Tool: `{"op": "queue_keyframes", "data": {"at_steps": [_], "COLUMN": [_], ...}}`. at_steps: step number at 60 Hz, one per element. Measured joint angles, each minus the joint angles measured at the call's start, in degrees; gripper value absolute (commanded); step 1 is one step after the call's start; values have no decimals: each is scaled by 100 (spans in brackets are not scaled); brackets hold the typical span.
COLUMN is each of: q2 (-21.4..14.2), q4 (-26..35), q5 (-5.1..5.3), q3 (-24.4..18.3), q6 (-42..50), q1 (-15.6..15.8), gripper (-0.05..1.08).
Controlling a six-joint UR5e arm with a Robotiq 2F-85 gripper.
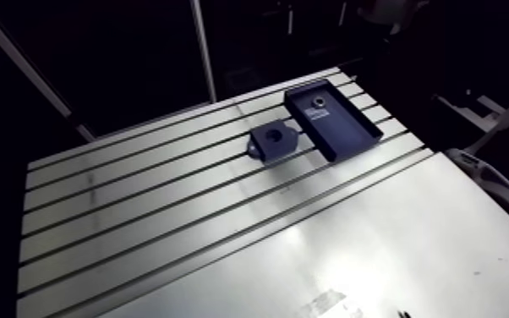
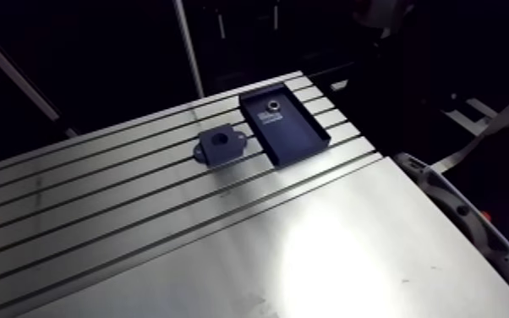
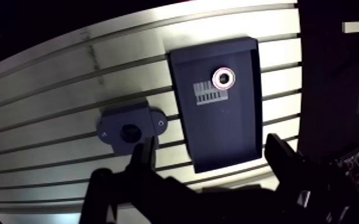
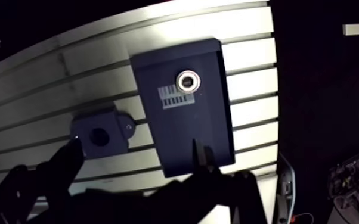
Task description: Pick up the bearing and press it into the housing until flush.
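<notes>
I see the small shiny metal ring bearing (image 3: 223, 78) lying flat in the matte dark rectangular tray (image 3: 217, 140), ahead of my jaws and clear of them. Just beside the tray, the dark blocky housing (image 3: 129, 130) with its round bore sits on the slotted aluminium worktop (image 3: 50, 89). The jaws are spread wide and grasp nothing.

The gripper (image 3: 209, 143) is black all over, with a dull, matt look. Its 2 fingers (image 3: 143, 161) are flat-sided bars that narrow toward blunt, squared tips. Behind each finger sits a thicker, angular link with stepped edges, and the 2 links widen into 1 broad dark base. The surfaces are so dark that screws, seams or markings on them cannot be made out.
</notes>
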Motion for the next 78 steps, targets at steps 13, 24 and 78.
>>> {"op": "queue_keyframes", "data": {"at_steps": [13,24,78], "q2": [179,312,424], "q4": [-135,-294,-1459], "q5": [-9,-18,-1], "q3": [-4,26,891], "q6": [-407,-750,-1612], "q1": [-70,-147,-433], "gripper": [1,1,1]}}
